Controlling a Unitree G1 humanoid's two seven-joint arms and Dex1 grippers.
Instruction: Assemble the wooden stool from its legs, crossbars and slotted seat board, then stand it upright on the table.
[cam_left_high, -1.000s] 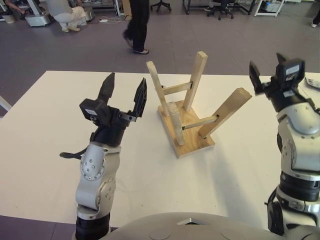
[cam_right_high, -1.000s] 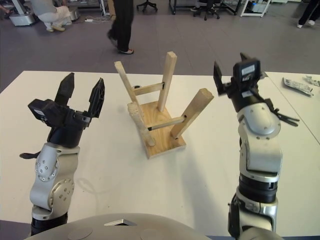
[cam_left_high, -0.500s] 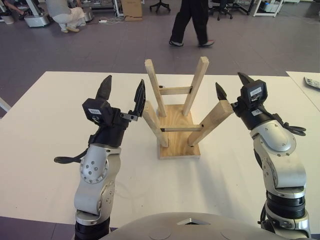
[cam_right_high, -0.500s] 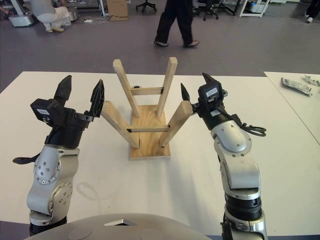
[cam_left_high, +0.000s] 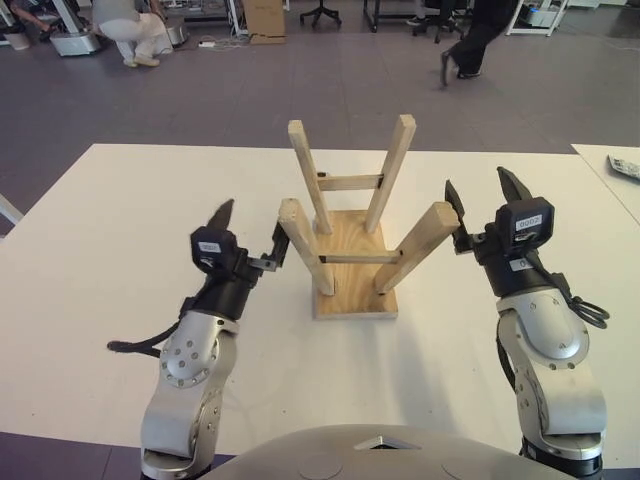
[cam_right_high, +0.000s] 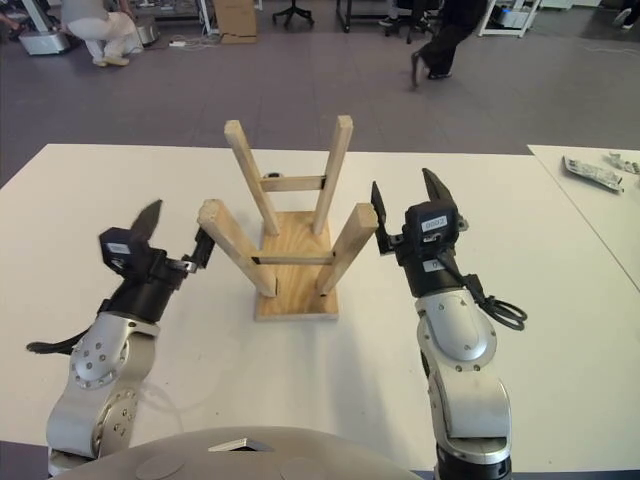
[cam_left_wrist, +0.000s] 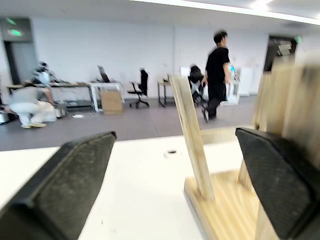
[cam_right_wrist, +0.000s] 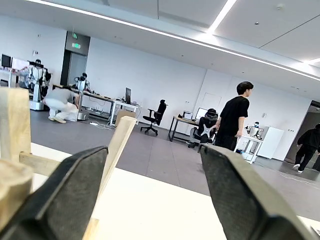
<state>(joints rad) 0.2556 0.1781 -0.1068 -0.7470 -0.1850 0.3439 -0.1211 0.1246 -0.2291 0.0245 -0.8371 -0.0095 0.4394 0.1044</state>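
The wooden stool (cam_left_high: 355, 268) stands upside down on its seat board, its legs pointing up and joined by crossbars (cam_left_high: 350, 182). My left gripper (cam_left_high: 254, 226) is open just left of the near-left leg (cam_left_high: 303, 242), one finger close beside that leg's top. My right gripper (cam_left_high: 476, 182) is open just right of the near-right leg (cam_left_high: 420, 245), its fingertips above the leg's end. In the left wrist view the dark fingers (cam_left_wrist: 65, 185) frame a leg (cam_left_wrist: 192, 145) and the seat board (cam_left_wrist: 220, 210). A leg (cam_right_wrist: 117, 145) rises between the fingers (cam_right_wrist: 245, 200) in the right wrist view.
The white table (cam_left_high: 90, 250) has free room to the left, to the right and in front of the stool. A black cable (cam_left_high: 135, 348) loops beside my left arm. A second table with a small object (cam_left_high: 625, 165) stands at the far right.
The stool went from turned to square on its seat. My left gripper dropped lower, toward the near-left leg. My right gripper came down and shifted just right of the near-right leg.
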